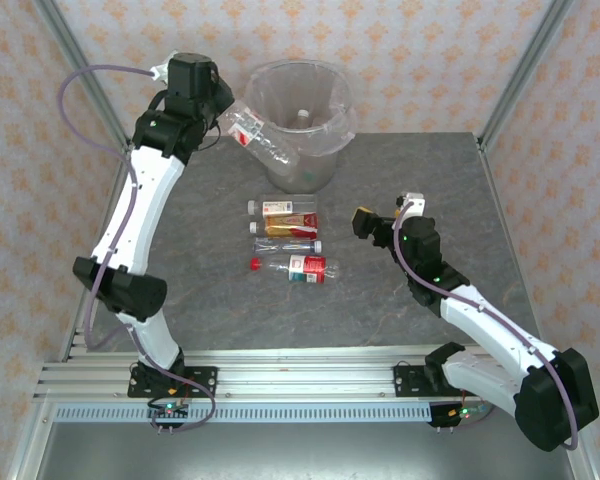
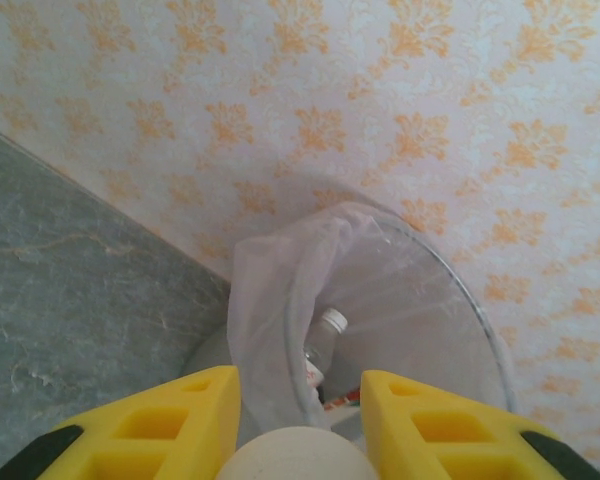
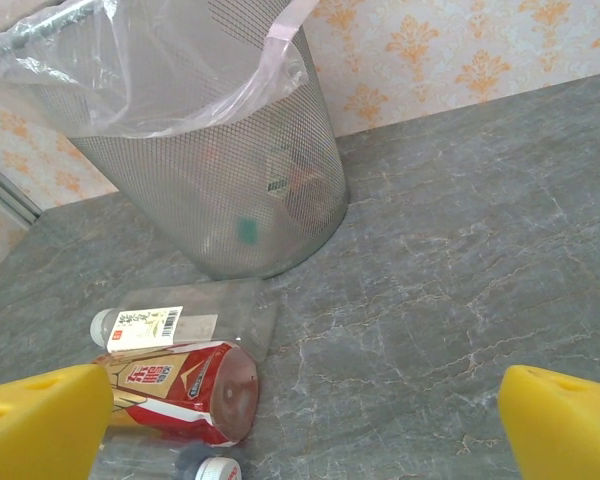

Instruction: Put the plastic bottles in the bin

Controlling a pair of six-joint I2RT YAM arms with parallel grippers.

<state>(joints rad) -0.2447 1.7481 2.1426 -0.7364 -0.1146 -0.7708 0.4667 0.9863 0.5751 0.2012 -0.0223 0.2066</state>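
Upper left of the top view: left gripper (image 1: 223, 116) is clamped on a clear bottle (image 1: 263, 145) with a red-white label. The bottle slants down and right from the fingers, across the left side of the bin (image 1: 322, 160). Can't tell whether it is over the rim or just outside it.

Left wrist view: yellow fingers (image 2: 170, 420) along the bottom edge, with a pale rounded end (image 2: 295, 455) between them. Bin rim (image 2: 460, 290) and bag liner (image 2: 270, 290) are straight ahead. One white-capped bottle (image 2: 325, 335) lies inside.

Right gripper (image 1: 363, 221) sits right of centre, well above the grey table (image 1: 430, 180), jaws spread wide with nothing between them. In its wrist view the yellow fingertips (image 3: 40, 420) sit at the two lower corners.

Centre of the table, just left of the right gripper: four bottles lie on their sides in a column, near each other.
- top bottle (image 1: 280, 209): white cap
- amber bottle (image 1: 290, 226)
- plain bottle (image 1: 285, 243)
- red-cap bottle (image 1: 295, 267): lowest

Lower left of the right wrist view: a white-labelled bottle (image 3: 170, 322) and a red-labelled bottle (image 3: 180, 385) lie touching. The mesh bin wall (image 3: 230, 190) is near, behind them.
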